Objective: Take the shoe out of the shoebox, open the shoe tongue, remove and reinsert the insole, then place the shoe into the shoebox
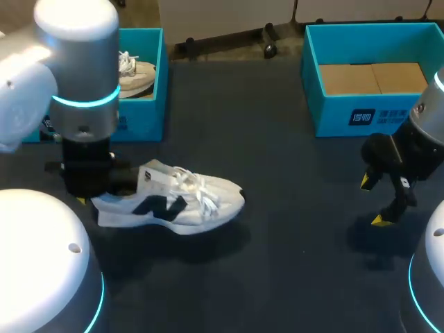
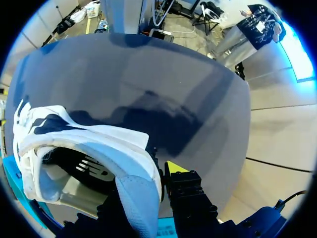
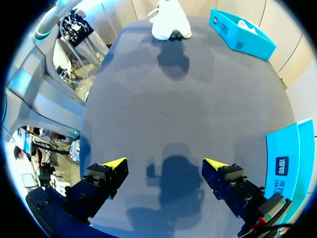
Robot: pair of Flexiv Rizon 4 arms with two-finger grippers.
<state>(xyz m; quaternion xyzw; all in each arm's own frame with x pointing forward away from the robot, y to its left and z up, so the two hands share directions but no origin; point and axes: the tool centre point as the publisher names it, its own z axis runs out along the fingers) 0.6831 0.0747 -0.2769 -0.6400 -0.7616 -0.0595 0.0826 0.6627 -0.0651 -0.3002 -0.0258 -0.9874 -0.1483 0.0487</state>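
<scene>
A white sneaker (image 1: 173,201) with a dark side logo and white laces is held above the dark table at the left of centre, toe pointing right. My left gripper (image 2: 148,178) is shut on its heel (image 2: 133,168). One yellow fingertip (image 2: 173,168) shows outside the heel collar; the other is hidden inside the shoe. The sneaker's opening (image 2: 74,168) faces this wrist camera. My right gripper (image 1: 374,201) hangs open over bare table at the right, nothing between its fingertips (image 3: 116,162). From the right wrist the sneaker (image 3: 170,22) is far ahead. The blue shoebox (image 1: 347,114) stands at the back right, lined with cardboard.
A second blue box (image 1: 149,104) at the back left holds another pale shoe (image 1: 135,76), partly hidden by my left arm. That box (image 3: 242,32) also shows far ahead of the right gripper. The back-right shoebox's wall (image 3: 290,168) is close beside my right gripper.
</scene>
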